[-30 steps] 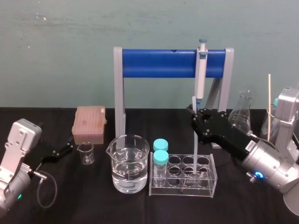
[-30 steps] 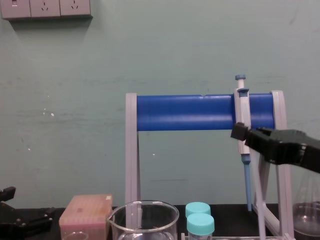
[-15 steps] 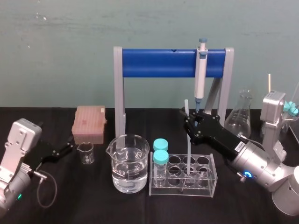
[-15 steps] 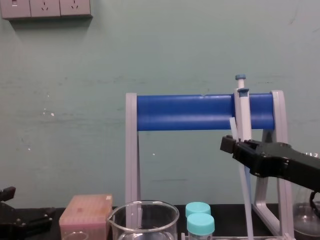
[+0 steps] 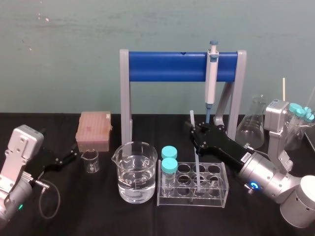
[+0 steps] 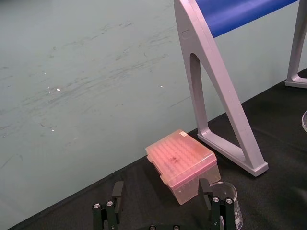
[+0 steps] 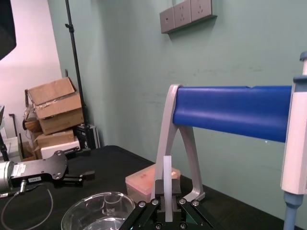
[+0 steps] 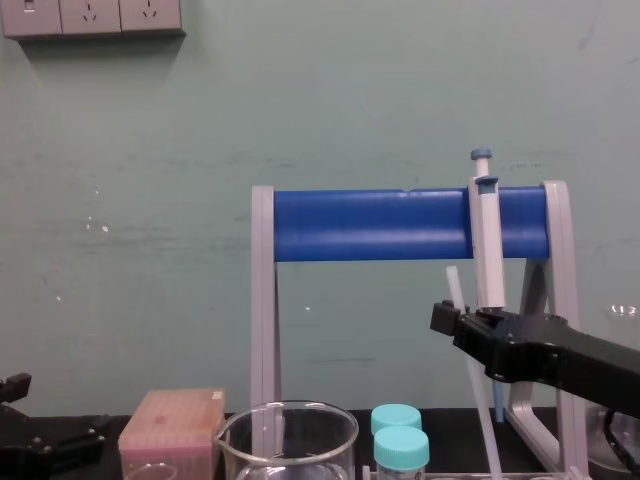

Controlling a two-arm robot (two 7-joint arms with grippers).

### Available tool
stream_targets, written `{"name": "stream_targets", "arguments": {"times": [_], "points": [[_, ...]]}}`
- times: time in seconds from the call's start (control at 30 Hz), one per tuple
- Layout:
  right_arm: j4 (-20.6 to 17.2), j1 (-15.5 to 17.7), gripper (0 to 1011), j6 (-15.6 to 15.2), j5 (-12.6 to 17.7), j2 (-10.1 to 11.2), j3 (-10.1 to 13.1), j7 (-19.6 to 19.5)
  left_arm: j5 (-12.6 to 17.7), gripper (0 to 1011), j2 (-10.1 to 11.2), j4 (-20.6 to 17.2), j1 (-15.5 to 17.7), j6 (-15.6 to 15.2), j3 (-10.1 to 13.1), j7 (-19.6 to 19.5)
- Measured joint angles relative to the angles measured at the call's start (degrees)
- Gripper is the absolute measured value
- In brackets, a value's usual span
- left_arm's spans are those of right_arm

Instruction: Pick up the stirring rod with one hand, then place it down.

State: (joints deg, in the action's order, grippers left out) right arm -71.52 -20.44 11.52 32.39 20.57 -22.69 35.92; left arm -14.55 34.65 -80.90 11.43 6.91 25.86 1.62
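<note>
Right gripper [image 5: 193,129] has slid left and lower, now middle right of the frame, pinching the stirring rod [image 5: 196,164] nearly upright over the clear rack [image 5: 221,194], left gripper [image 5: 73,155] parked lower left, fingers apart

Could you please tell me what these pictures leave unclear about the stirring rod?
- Head view: the stirring rod fades into the clear tube rack at its lower end; touching or which well, unclear.
- Chest view: the bottom edge cuts off its lower end.
- Right wrist view: the right end effector hides the rod below the grip.
</note>
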Motion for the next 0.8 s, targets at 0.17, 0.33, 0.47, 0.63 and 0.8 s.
{"name": "stream_targets", "arguments": {"times": [0.17, 0.33, 0.47, 0.63, 0.8], "points": [[0.5, -0.1, 70, -0.8, -0.2, -0.3, -0.3, 0.0, 0.0, 1000, 0.0, 0.0, 0.0, 0.0, 0.0, 0.0], [0.5, 0.1, 69, -1.4, -0.4, -0.3, -0.5, -0.1, 0.0, 1000, 0.0, 0.0, 0.0, 0.0, 0.0, 0.0], [0.3, 0.3, 69, -1.9, -0.5, -0.2, -0.5, -0.3, 0.0, 1000, 0.0, 0.0, 0.0, 0.0, 0.0, 0.0], [-0.2, 0.7, 69, -2.4, -0.5, 0.0, -0.6, -0.6, 0.0, 1000, 0.0, 0.0, 0.0, 0.0, 0.0, 0.0], [-0.7, 1.2, 69, -2.9, -0.5, 0.3, -0.6, -0.8, 0.0, 1000, 0.0, 0.0, 0.0, 0.0, 0.0, 0.0]]}}
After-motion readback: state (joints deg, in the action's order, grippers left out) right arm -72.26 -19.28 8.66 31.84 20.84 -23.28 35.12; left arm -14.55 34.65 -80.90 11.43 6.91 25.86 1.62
